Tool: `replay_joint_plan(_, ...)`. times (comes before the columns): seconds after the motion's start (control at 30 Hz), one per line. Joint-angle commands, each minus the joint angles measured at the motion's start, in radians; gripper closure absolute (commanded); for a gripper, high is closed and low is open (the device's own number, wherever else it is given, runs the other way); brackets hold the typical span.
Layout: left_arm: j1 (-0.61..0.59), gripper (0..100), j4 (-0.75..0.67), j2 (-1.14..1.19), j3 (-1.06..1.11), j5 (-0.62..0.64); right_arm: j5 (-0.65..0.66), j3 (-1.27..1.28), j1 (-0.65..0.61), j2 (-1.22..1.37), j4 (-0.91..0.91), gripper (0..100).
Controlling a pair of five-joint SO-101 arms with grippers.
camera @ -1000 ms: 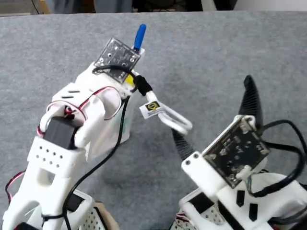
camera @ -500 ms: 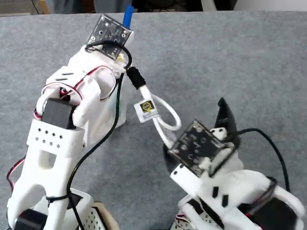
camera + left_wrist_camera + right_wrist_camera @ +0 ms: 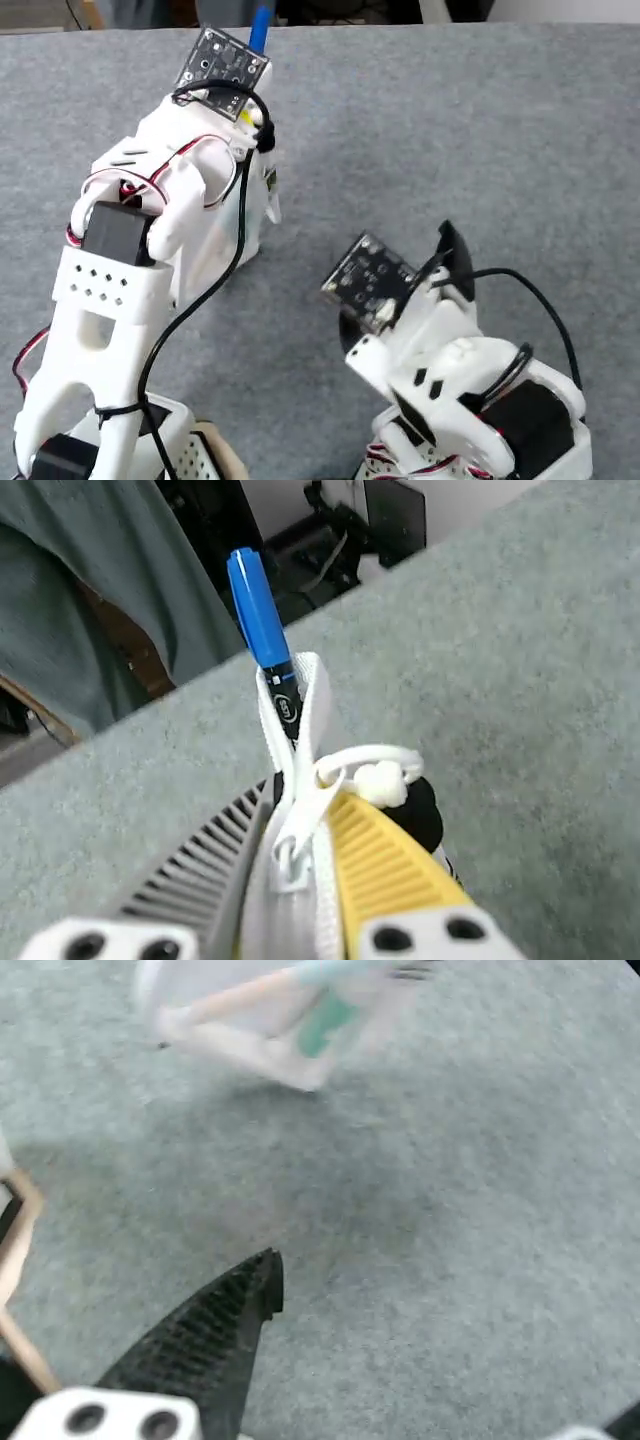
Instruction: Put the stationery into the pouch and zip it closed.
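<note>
My left gripper (image 3: 300, 815) is shut on the pouch's white zipper edge (image 3: 296, 780), with one grey ribbed finger and one yellow. A blue pen (image 3: 258, 608) sticks out of the pouch's end beyond the fingertips, and a white pull cord with a bead (image 3: 380, 780) hangs beside the zipper. In the high view the translucent pouch (image 3: 256, 222) hangs under the left arm, with the pen's cap (image 3: 262, 26) near the table's far edge. My right gripper (image 3: 430, 1350) is open and holds nothing. Its black finger (image 3: 215, 1335) is low over the mat, well short of the pouch (image 3: 290, 1010).
Grey felt (image 3: 480, 120) covers the table. The right arm (image 3: 450, 360) is folded back at the near right edge. A wooden piece (image 3: 15, 1260) sits by the arm bases. A person in a grey-green top (image 3: 90, 590) stands beyond the far edge.
The right arm has shifted a little to the left and turned. The left arm has carried the pouch and pen farther toward the far edge.
</note>
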Motion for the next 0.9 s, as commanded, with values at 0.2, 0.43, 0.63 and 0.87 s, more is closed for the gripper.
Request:
replay_joint_plan(0.2,0.056,97,0.203,-0.101,-0.061,0.097,-0.002,-0.110,0.092,0.005,-0.285,45.3)
replay_joint_plan(0.43,0.239,97,0.322,-0.336,-0.001,0.101,-0.002,-0.099,0.198,0.010,-0.514,45.3)
replay_joint_plan(0.63,0.217,97,0.327,-0.399,0.137,0.160,0.058,-0.005,0.259,0.044,-0.614,45.3)
replay_joint_plan(0.87,0.173,97,0.325,-0.411,0.194,0.163,0.331,0.004,0.256,-0.013,-0.450,45.3)
